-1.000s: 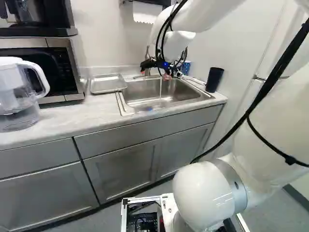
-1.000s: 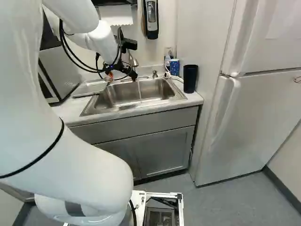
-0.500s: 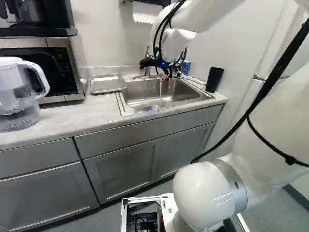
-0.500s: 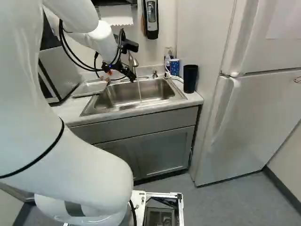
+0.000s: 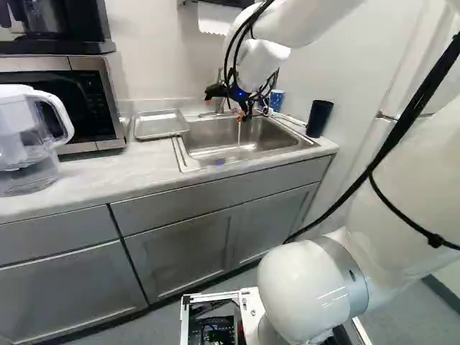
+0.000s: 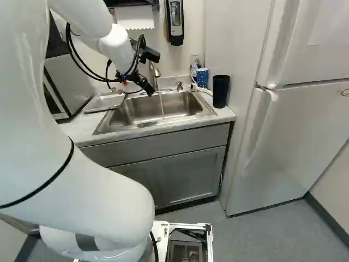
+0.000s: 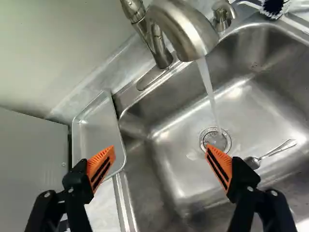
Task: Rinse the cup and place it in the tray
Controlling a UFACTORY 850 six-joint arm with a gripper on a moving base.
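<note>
- Your white arm [image 6: 117, 46] has shifted a bit vs 1 sec ago: the jaws now sit closer to the metal tray side & the curved brushed-steel faucet [image 7: 181, 31] shows more in the R base view. Base hasn't moved.
- Jaws are wide open, nothing held; both orange ridged pads [image 7: 100, 166] are bare, hanging over the tray side of the stainless sink [image 7: 169, 166].
- Water stream [image 7: 207, 84] was on already & still runs, landing by the round drain [image 7: 216, 140]. So rinse water's ready, but you've no cup under it.
- Cup: 2 candidates, both on the pale surface [image 5: 108, 172] on the far side of the sink from the tray. 1 is the blue patterned cup [image 6: 202, 77] near the back corner, 1 the tall dark tumbler [image 6: 221, 90] beside it. Can't tell which you're meant to take; neither has moved.
- Shallow metal tray [image 7: 94, 128] stays put beside the sink, no cup in it yet.
- Next, I'd say: swing across to the cup w/ jaws open, grip, bring it under the stream. Watch faucet clearance; a wet cup may slip. The metal spoon [image 7: 277, 150] in the sink can stay.
</note>
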